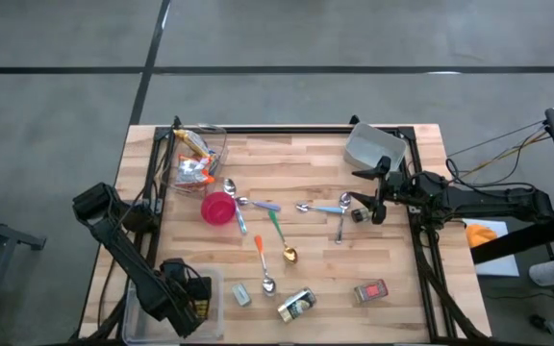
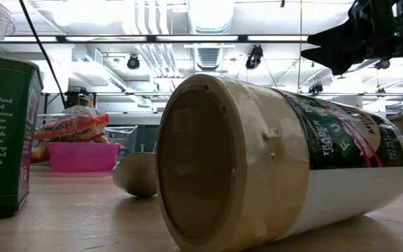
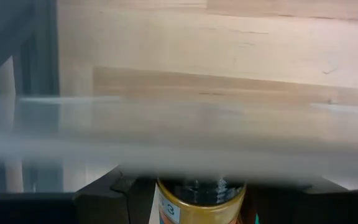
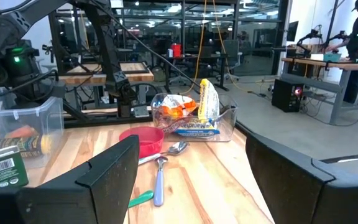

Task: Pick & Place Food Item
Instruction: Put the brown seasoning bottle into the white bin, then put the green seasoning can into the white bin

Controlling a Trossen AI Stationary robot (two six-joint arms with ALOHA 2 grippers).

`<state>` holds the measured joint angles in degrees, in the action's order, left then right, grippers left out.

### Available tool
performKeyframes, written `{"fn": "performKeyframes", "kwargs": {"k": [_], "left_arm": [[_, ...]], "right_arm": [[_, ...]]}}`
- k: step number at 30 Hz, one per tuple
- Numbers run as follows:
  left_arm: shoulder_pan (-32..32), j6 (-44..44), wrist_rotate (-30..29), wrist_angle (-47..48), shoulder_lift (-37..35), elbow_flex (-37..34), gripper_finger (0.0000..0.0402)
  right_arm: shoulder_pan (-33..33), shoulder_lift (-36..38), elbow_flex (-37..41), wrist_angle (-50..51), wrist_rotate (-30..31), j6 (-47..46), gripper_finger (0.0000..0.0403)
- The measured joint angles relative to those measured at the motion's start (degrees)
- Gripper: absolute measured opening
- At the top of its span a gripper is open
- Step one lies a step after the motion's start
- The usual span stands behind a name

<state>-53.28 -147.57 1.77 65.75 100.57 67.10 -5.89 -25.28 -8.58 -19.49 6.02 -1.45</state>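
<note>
Inside the clear bin (image 1: 210,288), our left gripper (image 1: 183,300) pinches a can (image 3: 197,202); releasing crookedly risks tipping it. Right gripper (image 1: 371,197) spread.

Both arms are dark, near-black, built of boxy links with rounded joint housings.

Left arm (image 1: 128,255): a blocky black base housing, then a long straight black link running to a bulky black wrist. Its gripper (image 1: 183,300) is black, with a yellowish patch beside it in the high view.

Right arm (image 1: 479,200): long slim black links, with a chunkier cluster of black housings at the wrist. Thin cables, pale and yellowish, trail from its base end. Its gripper (image 4: 188,180) has two broad, flat matte-black fingers (image 4: 107,171) with angular, chamfered edges and plain faces; no markings or screws can be made out on them.
</note>
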Motion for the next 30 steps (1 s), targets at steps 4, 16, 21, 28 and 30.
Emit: {"fn": "performKeyframes", "kwargs": {"k": [4,16,21,28,30], "left_arm": [[0.0,0.2,0.1,-0.3,-0.6,-0.2,0.0211],[0.0,0.4,0.2,-0.6,-1.0,-0.2,0.0295],[0.0,0.6,0.7,-0.8,-1.9,0.0,0.03],[0.0,0.8,1.0,3.4,-9.1,1.4,0.0301],[0.0,0.7,0.4,3.7,-12.5,1.4,0.0301]], "right_arm": [[0.0,0.0,0.0,0.0,0.0,0.0,0.029],[0.0,0.0,0.0,0.0,0.0,0.0,0.029],[0.0,0.0,0.0,0.0,0.0,0.0,0.029],[0.0,0.0,0.0,0.0,0.0,0.0,0.029],[0.0,0.0,0.0,0.0,0.0,0.0,0.029]]}}
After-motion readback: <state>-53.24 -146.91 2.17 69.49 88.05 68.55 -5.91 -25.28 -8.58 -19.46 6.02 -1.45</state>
